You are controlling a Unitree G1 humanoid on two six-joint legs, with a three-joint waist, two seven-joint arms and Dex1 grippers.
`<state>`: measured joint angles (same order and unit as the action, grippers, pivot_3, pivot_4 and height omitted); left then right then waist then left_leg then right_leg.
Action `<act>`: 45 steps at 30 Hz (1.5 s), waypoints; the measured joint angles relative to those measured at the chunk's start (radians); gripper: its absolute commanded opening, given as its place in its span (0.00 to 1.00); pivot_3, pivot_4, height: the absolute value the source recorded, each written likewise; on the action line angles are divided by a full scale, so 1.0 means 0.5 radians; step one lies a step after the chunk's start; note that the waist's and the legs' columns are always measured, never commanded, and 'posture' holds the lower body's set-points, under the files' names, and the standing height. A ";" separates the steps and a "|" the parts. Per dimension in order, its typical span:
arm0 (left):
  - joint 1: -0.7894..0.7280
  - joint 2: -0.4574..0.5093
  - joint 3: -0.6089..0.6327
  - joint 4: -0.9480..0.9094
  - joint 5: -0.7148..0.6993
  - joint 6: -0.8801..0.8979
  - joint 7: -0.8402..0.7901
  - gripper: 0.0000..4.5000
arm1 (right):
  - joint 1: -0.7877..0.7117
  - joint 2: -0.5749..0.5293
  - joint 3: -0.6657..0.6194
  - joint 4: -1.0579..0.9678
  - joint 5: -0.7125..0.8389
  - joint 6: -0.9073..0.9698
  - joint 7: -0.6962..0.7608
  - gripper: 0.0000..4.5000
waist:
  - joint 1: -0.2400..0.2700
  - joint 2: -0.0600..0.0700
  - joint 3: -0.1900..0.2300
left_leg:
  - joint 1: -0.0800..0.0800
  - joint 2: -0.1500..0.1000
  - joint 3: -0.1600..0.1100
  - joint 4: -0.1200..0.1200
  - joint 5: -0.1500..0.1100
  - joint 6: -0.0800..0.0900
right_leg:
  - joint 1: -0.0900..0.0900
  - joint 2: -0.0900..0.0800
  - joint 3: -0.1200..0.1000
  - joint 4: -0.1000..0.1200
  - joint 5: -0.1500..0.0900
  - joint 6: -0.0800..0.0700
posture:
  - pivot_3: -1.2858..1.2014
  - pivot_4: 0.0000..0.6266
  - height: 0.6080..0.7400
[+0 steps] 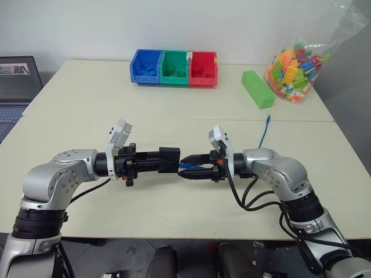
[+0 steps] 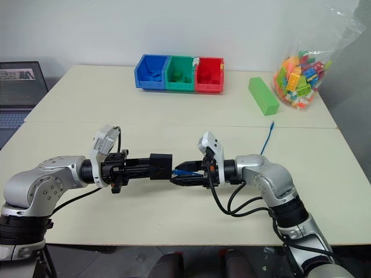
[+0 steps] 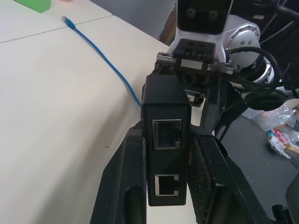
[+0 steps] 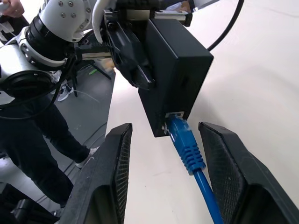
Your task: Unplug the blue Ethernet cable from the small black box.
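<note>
My left gripper [image 1: 157,160] is shut on the small black box [image 1: 169,157], holding it level above the table's front half. In the left wrist view the box [image 3: 166,116] sits between the two fingers with two empty ports facing the camera. The blue Ethernet cable [image 1: 264,132] has one plug [image 4: 186,144] seated in a port on the box's other side [image 4: 175,70]. From there it runs back under my right arm to a loose end [image 1: 268,119] on the table. My right gripper [image 4: 164,128] is open, one finger on each side of the plug with a gap on both sides.
Blue [image 1: 146,66], green [image 1: 175,68] and red [image 1: 203,68] bins stand in a row at the table's far edge. To their right lie a green block [image 1: 257,88] and a clear bag of coloured bricks [image 1: 293,66]. A laptop [image 1: 17,81] sits off the table's left side.
</note>
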<state>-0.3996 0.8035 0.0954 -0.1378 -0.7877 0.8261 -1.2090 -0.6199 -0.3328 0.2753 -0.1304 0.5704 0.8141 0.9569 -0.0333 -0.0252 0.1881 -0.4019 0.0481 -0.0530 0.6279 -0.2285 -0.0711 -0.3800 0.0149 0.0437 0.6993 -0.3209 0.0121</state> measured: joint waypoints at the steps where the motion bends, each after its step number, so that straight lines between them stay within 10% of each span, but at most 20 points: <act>1: 0.000 0.000 0.000 -0.002 0.000 0.000 0.000 0.18 | 0.000 0.000 0.000 0.002 0.000 0.000 0.000 0.53 | 0.000 0.000 0.000 | 0.000 0.000 0.000 0.000 0.000 0.000 | 0.000 0.000 0.000 0.000 0.000 0.000 | 0.52 0.24 1.00; 9: 0.000 0.000 0.000 -0.024 -0.006 0.005 0.001 0.18 | -0.001 0.010 -0.009 0.006 0.012 0.039 0.004 0.53 | 0.000 0.000 0.000 | 0.000 0.000 0.000 0.000 0.000 0.000 | 0.000 0.000 0.000 0.000 0.000 0.000 | 0.52 0.24 1.00; 20: 0.003 0.008 0.001 -0.038 -0.009 0.005 -0.016 0.18 | -0.021 -0.014 -0.044 0.039 0.082 0.112 0.058 0.02 | 0.000 0.000 0.000 | 0.000 0.000 0.000 0.000 0.000 0.000 | 0.000 0.000 0.000 -0.001 0.000 0.000 | 0.52 0.24 1.00; 45: 0.185 0.274 0.022 0.024 0.129 -0.158 -0.259 0.18 | -0.029 -0.340 -0.034 0.257 -0.016 0.064 0.316 0.02 | -0.002 0.001 0.001 | -0.006 0.000 0.002 -0.001 0.000 0.000 | -0.007 0.001 0.001 -0.002 -0.001 0.001 | 0.52 0.24 1.00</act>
<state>-0.3069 0.9406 0.1066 -0.1256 -0.7231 0.7471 -1.3384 -0.6343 -0.5028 0.2583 -0.0021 0.5623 0.8461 1.1150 -0.0344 -0.0248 0.1886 -0.4048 0.0483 -0.0520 0.6275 -0.2286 -0.0709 -0.3836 0.0152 0.0441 0.6981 -0.3214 0.0129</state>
